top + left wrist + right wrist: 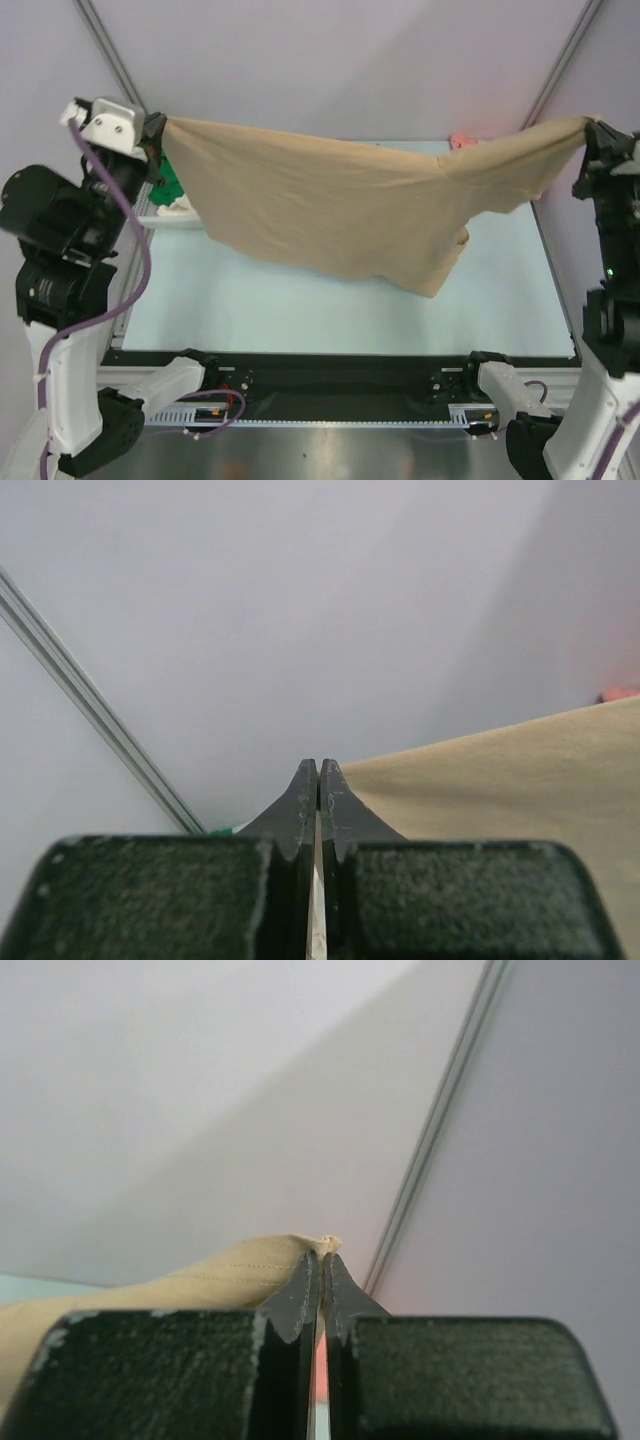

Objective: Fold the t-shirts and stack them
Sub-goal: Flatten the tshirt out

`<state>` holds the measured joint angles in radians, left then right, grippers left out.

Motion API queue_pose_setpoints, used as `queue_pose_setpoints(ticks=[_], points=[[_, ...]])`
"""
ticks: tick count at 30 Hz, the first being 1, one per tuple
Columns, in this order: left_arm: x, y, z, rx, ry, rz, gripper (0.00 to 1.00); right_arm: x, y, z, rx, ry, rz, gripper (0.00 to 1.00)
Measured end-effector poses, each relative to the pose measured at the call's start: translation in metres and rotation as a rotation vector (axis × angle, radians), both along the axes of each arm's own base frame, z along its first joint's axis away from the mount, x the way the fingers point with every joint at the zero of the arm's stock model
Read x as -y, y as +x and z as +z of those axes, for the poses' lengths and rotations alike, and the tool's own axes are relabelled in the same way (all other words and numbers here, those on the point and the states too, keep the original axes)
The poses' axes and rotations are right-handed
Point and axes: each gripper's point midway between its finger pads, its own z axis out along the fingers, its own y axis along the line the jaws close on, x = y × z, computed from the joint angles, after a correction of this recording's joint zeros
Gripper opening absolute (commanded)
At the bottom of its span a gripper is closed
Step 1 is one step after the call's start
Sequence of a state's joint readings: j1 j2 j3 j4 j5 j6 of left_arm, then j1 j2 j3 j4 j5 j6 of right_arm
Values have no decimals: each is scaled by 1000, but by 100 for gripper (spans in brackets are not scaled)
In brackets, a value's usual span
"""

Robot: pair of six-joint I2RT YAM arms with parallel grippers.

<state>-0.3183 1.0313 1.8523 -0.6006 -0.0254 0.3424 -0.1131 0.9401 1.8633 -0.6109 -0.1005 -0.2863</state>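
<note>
A tan t-shirt (350,205) hangs stretched in the air above the table between my two grippers. My left gripper (157,135) is shut on its left corner, high at the back left; the cloth (520,780) runs off to the right of the closed fingers (300,805). At the far right my right gripper (592,135) is shut on the other corner, where the hem (220,1270) bunches at the fingertips (335,1280). A green t-shirt (168,180) shows behind the tan one at the left. A bit of a salmon pink t-shirt (460,142) peeks over its top edge.
A white basket (168,208) stands at the table's back left, holding the green cloth and something cream. The pale table top (300,300) lies below the hanging shirt. Metal frame posts (105,45) rise at both back corners.
</note>
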Motion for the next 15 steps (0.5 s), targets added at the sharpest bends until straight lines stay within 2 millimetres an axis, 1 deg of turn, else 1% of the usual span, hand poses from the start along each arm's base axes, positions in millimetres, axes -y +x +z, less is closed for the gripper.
queue_pose_setpoints(ticks=[2, 3, 6, 8, 11, 13, 15], points=[[-2, -15, 10, 31, -11, -15, 0, -1, -27, 17, 54, -10, -11, 0], [-3, -23, 18, 52, -20, -26, 0, -2, -41, 28, 90, -12, -15, 0], [-13, -43, 44, 123, -50, -20, 0, -4, -70, 60, 186, -19, -23, 0], [-19, -54, 59, 163, -63, -5, 1, -4, -83, 77, 238, -21, -28, 0], [-27, -70, 83, 231, -82, 14, 0, -5, -91, 104, 314, -17, -29, 0], [-30, -79, 95, 267, -86, 21, 1, -4, -86, 117, 345, -14, -25, 0], [-32, -82, 104, 293, -89, 27, 0, -3, -74, 126, 362, -6, -20, 0]])
